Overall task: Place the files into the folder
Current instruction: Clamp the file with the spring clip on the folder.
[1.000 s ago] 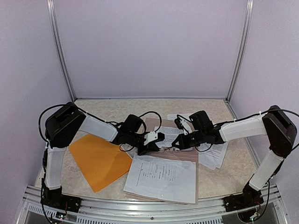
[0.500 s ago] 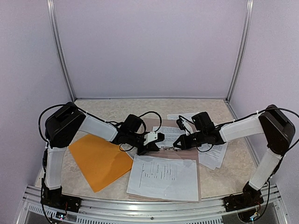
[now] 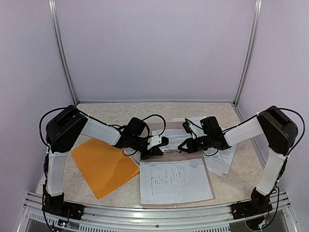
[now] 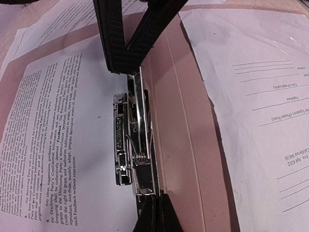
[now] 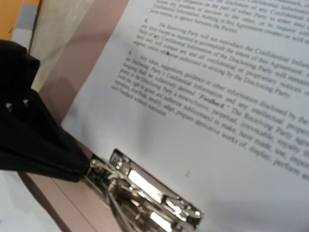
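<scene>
The orange folder (image 3: 104,166) lies flat on the table at the left; its corner (image 5: 12,12) shows in the right wrist view. A printed white sheet (image 3: 176,180) of the files lies on a brown clipboard (image 3: 208,180) in the middle, and another sheet (image 4: 58,125) sits under the metal clip (image 4: 133,140). My left gripper (image 4: 157,203) is shut, its tips against the near end of the clip. My right gripper (image 4: 128,67) is shut too and meets the clip's far end. In the top view both grippers (image 3: 163,146) (image 3: 181,148) face each other across the clip (image 3: 172,151).
More printed sheets (image 3: 219,159) lie to the right of the clipboard under the right arm, and one (image 3: 186,121) lies behind it. Walls with metal posts close the back and both sides. A metal rail runs along the near edge.
The clipboard with its sheet has swung round, its near end moving right, and now lies squarer to the table edge. The right arm's elbow has moved in. Both grippers stay at the clip.
</scene>
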Tool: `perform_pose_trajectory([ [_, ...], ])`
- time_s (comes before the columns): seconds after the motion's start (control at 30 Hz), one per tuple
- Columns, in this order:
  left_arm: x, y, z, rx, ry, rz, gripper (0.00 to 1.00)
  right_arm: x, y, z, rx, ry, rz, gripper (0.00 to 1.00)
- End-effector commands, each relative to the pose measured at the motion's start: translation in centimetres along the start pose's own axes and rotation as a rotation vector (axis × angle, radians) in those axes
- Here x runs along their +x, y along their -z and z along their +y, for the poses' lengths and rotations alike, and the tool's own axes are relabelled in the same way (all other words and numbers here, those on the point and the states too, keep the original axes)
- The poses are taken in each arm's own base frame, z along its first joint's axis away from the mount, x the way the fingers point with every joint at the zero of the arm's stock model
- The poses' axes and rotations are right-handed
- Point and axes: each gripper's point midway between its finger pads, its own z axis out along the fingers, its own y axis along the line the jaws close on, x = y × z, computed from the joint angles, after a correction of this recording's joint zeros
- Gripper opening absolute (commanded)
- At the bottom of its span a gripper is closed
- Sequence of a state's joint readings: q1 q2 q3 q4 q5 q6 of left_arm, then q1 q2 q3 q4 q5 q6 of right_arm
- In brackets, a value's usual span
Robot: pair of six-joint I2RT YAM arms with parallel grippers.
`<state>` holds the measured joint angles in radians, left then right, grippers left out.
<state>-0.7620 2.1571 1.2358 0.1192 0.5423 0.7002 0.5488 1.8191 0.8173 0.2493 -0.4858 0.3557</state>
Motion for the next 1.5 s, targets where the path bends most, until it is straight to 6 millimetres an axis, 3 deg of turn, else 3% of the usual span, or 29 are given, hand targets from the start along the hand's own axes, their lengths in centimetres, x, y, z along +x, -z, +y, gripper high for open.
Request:
perform_pose_trajectory([
  [0.0,5.8,-1.2,-5.7,0.171,0.103,0.175,0.00,8.4,-0.8,-5.6,0.214,-0.084,0.237,0.00],
  [0.27,5.7,-1.2,-5.8,0.172,0.102,0.172,0.00,8.5,-0.6,-6.2,0.220,-0.069,0.247,0.00],
  [0.47,4.8,-1.0,-5.0,0.136,0.117,0.148,0.00,5.9,0.3,-3.5,0.145,-0.031,0.188,0.00],
  [0.67,2.6,-0.5,-3.8,0.096,0.121,0.087,0.03,2.9,1.1,0.1,0.102,0.015,0.132,0.00],
  [0.83,1.0,-0.1,-2.8,0.063,0.131,0.042,0.10,1.6,1.5,1.0,0.098,0.029,0.103,0.00],
  [1.07,-0.2,0.3,-1.9,0.018,0.126,0.001,0.20,2.4,1.2,0.9,0.091,0.027,0.124,0.00],
  [1.17,-0.5,0.5,-1.4,-0.003,0.133,-0.016,0.31,2.5,1.2,0.8,0.091,0.027,0.128,0.00],
  [1.47,-1.3,-0.4,0.0,-0.039,0.158,-0.008,0.33,2.9,1.2,0.8,0.086,0.030,0.132,0.00],
])
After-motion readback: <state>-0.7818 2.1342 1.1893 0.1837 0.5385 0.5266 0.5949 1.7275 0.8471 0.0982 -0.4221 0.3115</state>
